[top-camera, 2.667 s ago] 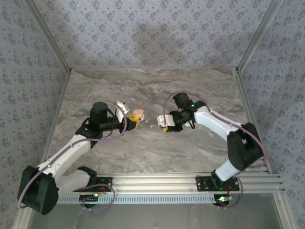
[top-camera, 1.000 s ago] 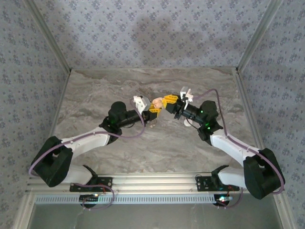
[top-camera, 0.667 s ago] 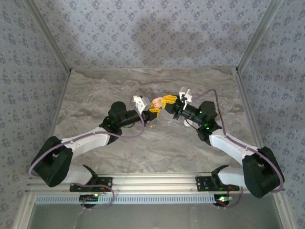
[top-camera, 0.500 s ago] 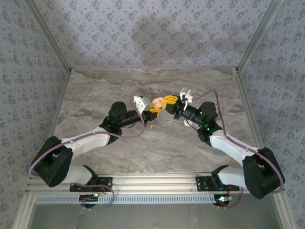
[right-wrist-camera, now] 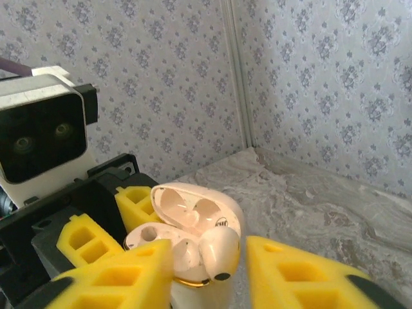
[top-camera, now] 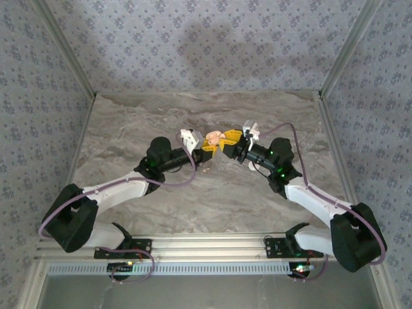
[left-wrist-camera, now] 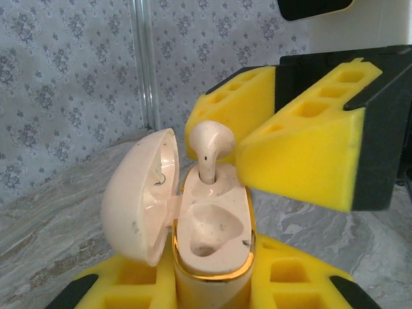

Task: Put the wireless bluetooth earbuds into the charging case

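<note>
Above the middle of the marble table (top-camera: 193, 199), the left claw (top-camera: 207, 146) is clamped on the open charging case (left-wrist-camera: 212, 235), whose lid hangs tipped back at the case's side. One pale earbud (left-wrist-camera: 211, 145) stands stem-down in the case's far socket. The right claw (right-wrist-camera: 209, 270), its yellow pads apart, flanks that earbud just above the case's rim.
</note>
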Available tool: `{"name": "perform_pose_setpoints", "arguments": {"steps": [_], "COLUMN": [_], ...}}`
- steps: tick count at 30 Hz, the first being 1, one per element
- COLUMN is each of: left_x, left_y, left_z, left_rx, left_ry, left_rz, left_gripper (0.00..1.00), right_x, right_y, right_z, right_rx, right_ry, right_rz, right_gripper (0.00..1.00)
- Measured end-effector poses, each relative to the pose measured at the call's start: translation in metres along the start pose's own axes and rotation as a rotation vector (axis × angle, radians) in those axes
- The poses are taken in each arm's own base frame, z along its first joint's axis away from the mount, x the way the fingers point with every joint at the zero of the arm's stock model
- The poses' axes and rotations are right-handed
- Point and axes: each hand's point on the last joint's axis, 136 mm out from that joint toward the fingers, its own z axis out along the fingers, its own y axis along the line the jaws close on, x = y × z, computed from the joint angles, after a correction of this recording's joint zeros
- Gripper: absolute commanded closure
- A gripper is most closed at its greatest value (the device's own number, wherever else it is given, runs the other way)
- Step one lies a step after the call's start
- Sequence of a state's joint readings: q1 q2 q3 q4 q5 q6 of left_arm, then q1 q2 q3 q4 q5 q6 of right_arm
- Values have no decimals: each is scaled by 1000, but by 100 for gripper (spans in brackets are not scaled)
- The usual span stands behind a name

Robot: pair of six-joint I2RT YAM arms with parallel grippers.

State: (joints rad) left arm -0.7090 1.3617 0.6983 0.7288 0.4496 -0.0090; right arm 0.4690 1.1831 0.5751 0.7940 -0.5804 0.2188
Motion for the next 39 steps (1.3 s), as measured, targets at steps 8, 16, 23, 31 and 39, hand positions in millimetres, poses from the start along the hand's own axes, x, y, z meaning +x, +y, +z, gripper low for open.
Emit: {"name": "perform_pose_setpoints", "arguments": {"steps": [8,16,23,31,39], "left_x": [-1,1,1,1,1], "left_y": [3,3,2,2,2], "left_z": [-1,-3,-4,-4,-4], "left_rx": [-20,-24,-23,-23,-23], "left_ry": [14,31,35,36,37], "left_rz": [41,56,63,63,63], "left_gripper": [82,82,82,82,82], "right_x": [-25,-64,-78,-45,-16], "right_y": [9,2,-20,-29,-28], "right_z": [-7,-22,-23,-7,1], "right_rx": [-48,-17,76,75,37], "right_ry": [-30,-47,38,210,317], "right_rz": [-27,28,290,566,719], "right_gripper": [39,34,45,57,63]}}
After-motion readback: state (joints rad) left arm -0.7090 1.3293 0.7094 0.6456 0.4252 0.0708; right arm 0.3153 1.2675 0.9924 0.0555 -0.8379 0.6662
